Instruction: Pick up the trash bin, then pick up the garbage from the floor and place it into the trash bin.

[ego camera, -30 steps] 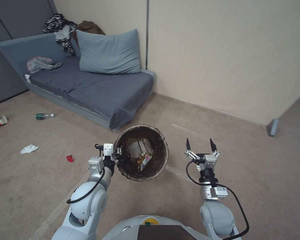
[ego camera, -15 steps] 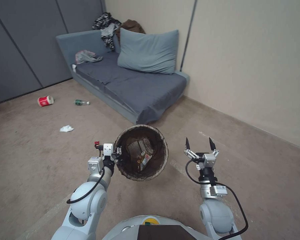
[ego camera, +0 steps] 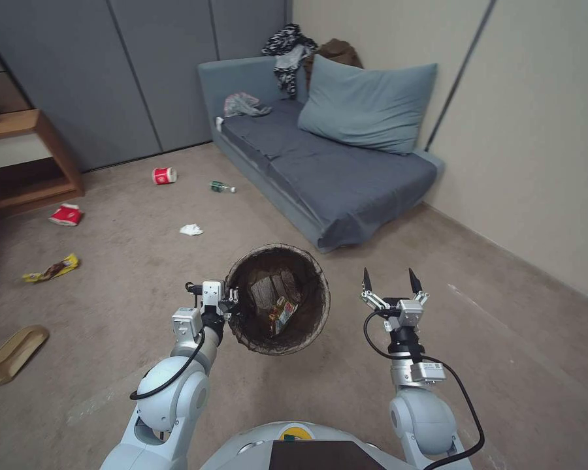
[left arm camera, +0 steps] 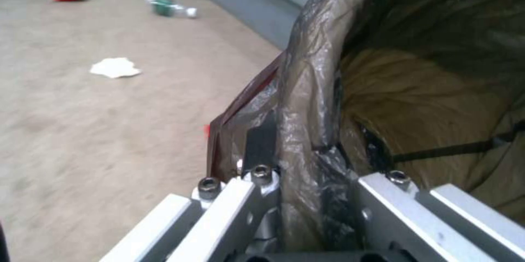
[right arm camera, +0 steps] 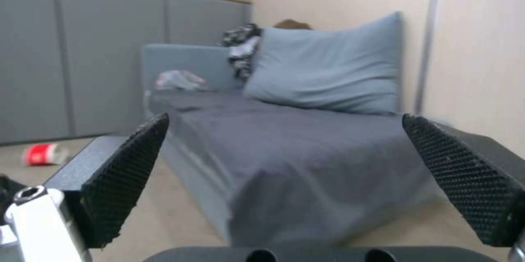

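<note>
Head view: the left arm is reaching forward from the shoulder with its wrist level, and the left gripper [ego camera: 232,305] is clamping the near-left rim of the trash bin [ego camera: 305,329], holding it clear of the floor with its mouth tilted toward the camera. In the left wrist view, one finger [left arm camera: 260,143] is lying outside the dark brown liner [left arm camera: 306,102] and the other inside, the bunched plastic and rim pinched between them. A yellow wrapper [ego camera: 282,313] and crumpled paper are lying at the bottom of the bin.

The right arm is extending forward beside the bin, forearm roughly upright in the picture, and the right gripper [ego camera: 389,282] is hanging just right of the bin with its two dark fingertips spread wide apart, grasping nothing and touching nothing.

Garbage is lying on the carpet well ahead and to the robot's left: a red-and-white cup [ego camera: 164,175] and a green-labelled bottle [ego camera: 221,187] near the sofa [ego camera: 346,176], a white tissue [ego camera: 191,230] closer in, a second red cup [ego camera: 66,214] by the wooden shelf [ego camera: 26,163], a yellow snack wrapper [ego camera: 51,268], and a brown paper bag [ego camera: 12,354] at the far left.
</note>
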{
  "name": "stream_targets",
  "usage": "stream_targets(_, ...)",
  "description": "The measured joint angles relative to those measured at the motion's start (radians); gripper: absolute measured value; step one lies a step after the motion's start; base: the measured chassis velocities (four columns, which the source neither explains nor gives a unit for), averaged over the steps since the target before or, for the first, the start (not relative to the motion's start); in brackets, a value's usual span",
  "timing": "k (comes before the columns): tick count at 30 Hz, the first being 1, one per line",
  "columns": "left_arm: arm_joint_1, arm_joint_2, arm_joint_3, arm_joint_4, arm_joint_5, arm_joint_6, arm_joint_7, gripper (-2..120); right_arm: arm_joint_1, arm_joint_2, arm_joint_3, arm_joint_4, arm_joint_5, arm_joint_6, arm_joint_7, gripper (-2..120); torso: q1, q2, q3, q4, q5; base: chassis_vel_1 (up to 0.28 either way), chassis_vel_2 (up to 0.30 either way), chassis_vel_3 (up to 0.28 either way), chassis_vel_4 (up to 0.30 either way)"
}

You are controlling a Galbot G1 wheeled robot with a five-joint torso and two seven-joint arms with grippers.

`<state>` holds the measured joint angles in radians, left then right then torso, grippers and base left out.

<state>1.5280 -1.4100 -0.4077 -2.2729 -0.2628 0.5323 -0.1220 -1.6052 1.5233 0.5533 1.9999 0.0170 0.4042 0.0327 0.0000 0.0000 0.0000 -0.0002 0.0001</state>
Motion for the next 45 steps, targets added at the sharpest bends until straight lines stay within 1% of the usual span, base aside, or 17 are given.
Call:
stream_targets(17,0.001,0.0,0.0,-0.001,0.0,0.0,-0.001,0,0.002,0.0,0.0,-0.006,-0.012,0.014,-0.012,100,0.0,0.0,0.0,0.0004,-0.0001,0.12,0.124,0.132,0.126)
stream_targets(23,0.002,0.0,0.0,-0.003,0.0,0.0,-0.001,0,0.005,0.0,-0.003,-0.009,-0.012,0.015,-0.013,100,0.0,0.0,0.0,0.0,0.0,0.132,0.122,0.123,0.134)
stream_targets(45,0.003,-0.004,-0.002,-0.005,0.006,-0.006,-0.001,0,0.01,0.002,0.003,-0.013,-0.004,0.025,-0.02,100,0.0,0.0,0.0,0.0003,-0.0001,0.129,0.126,0.123,0.125)
